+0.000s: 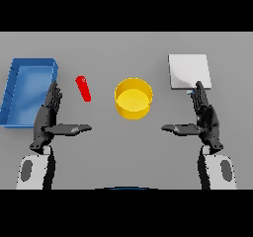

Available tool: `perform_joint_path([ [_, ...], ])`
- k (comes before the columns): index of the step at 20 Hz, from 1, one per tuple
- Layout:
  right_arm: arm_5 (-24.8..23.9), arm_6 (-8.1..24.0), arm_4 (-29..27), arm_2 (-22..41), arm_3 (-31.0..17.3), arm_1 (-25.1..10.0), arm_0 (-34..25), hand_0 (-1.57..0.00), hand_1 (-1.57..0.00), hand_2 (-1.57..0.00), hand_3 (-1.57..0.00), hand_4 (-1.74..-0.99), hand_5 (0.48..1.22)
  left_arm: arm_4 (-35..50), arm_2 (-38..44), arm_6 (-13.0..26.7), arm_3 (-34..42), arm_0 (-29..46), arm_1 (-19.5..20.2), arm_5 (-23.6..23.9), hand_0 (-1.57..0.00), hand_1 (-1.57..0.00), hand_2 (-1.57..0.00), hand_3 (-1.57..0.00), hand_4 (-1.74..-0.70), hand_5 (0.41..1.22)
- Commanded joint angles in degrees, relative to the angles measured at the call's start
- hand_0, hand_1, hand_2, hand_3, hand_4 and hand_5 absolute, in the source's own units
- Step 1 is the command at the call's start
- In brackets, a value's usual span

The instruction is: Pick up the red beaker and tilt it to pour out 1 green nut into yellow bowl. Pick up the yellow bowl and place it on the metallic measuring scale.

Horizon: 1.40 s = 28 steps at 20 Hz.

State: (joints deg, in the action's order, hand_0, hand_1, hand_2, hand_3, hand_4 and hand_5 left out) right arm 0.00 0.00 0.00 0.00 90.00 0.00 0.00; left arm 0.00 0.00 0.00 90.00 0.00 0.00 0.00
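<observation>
slim red beaker [83, 88] tilted, beside round yellow bowl [133, 98]

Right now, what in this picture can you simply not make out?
- Green nut: not visible; the red beaker is too small in the head view to show its contents.
- Blue tray: the left hand covers its near right corner.
- Metallic scale: any display is too small.

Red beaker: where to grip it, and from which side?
Judging by the head view, grip the red beaker across its narrow middle, closing on the long sides. It looks slim and slanted, upper end toward the blue tray. The open left hand sits nearest, so come in from its lower left.
</observation>
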Motion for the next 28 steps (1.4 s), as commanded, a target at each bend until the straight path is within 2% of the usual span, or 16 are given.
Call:
perform_joint_path([
  [1,-0.1,0.0,0.0,0.0,-0.1,0.1,-0.1,0.00,0.00,0.00,0.00,-1.071,0.578,0.0,-0.1,-0.1,0.1,0.2,-0.1,0.0,0.00,0.00,0.00,0.00,-1.14,0.660],
  [6,-1.0,0.3,1.0,0.9,-0.6,1.2,-1.1,0.00,0.00,0.00,0.00,-1.071,0.578,-0.6,-1.2,-0.6,1.6,2.0,-0.5,-0.1,0.00,0.00,0.00,0.00,-1.14,0.660],
  [7,-2.7,-3.5,7.4,3.3,1.7,-1.3,0.6,0.00,0.00,0.00,0.00,-1.071,0.578,-3.6,-3.3,-1.8,4.9,4.6,1.6,-0.7,0.00,0.00,0.00,0.00,-1.14,0.660],
  [8,-4.2,-5.6,11.9,5.3,3.2,-2.2,1.9,0.00,0.00,0.00,0.00,-1.072,0.577,-5.6,-5.0,-2.6,8.0,6.6,2.5,-0.9,0.00,0.00,0.00,0.00,-1.14,0.660],
  [10,-5.0,-5.6,16.5,7.8,6.0,-3.1,3.7,0.00,0.00,0.00,0.00,-1.064,0.577,-7.7,-7.3,-0.5,11.6,8.7,3.1,-1.3,0.00,0.00,0.00,0.00,-1.14,0.662],
  [11,-4.9,-4.6,17.1,8.1,6.4,-3.3,3.5,0.00,0.00,0.00,0.00,-1.071,0.581,-8.3,-7.9,0.5,12.6,9.2,3.4,-1.4,0.00,0.00,0.00,0.00,-1.14,0.660],
  [13,-4.4,-4.5,16.1,7.9,6.2,-3.0,3.8,0.00,0.00,0.00,0.00,-1.103,0.592,-8.8,-8.2,3.8,13.0,8.2,3.7,-1.5,0.00,0.00,0.00,0.00,-1.14,0.655],
  [14,-3.8,-4.5,15.8,8.1,7.0,-3.3,4.2,0.00,0.00,0.00,0.00,-1.118,0.600,-8.7,-8.3,4.2,13.2,8.7,3.7,-1.7,0.00,0.00,0.00,0.00,-1.14,0.652],
  [18,-2.1,-4.3,13.1,7.2,6.3,-3.3,2.7,0.00,0.00,0.00,0.00,-1.180,0.627,-8.6,-7.3,5.3,8.2,4.9,3.6,-1.7,0.00,0.00,0.00,0.00,-1.14,0.647],
  [21,-1.0,-4.4,11.8,7.2,6.7,-3.3,3.1,0.00,0.00,0.00,0.00,-1.209,0.627,-7.7,-4.9,5.9,0.5,-0.9,3.6,-1.8,0.00,0.00,0.00,0.00,-1.17,0.648],
  [28,-1.0,-5.6,12.0,7.3,6.5,-3.2,3.8,0.00,0.00,0.00,0.00,-1.227,0.625,-8.7,-2.5,0.4,-14.2,-12.0,3.5,-1.5,0.00,0.00,0.00,0.00,-1.18,0.637],
])
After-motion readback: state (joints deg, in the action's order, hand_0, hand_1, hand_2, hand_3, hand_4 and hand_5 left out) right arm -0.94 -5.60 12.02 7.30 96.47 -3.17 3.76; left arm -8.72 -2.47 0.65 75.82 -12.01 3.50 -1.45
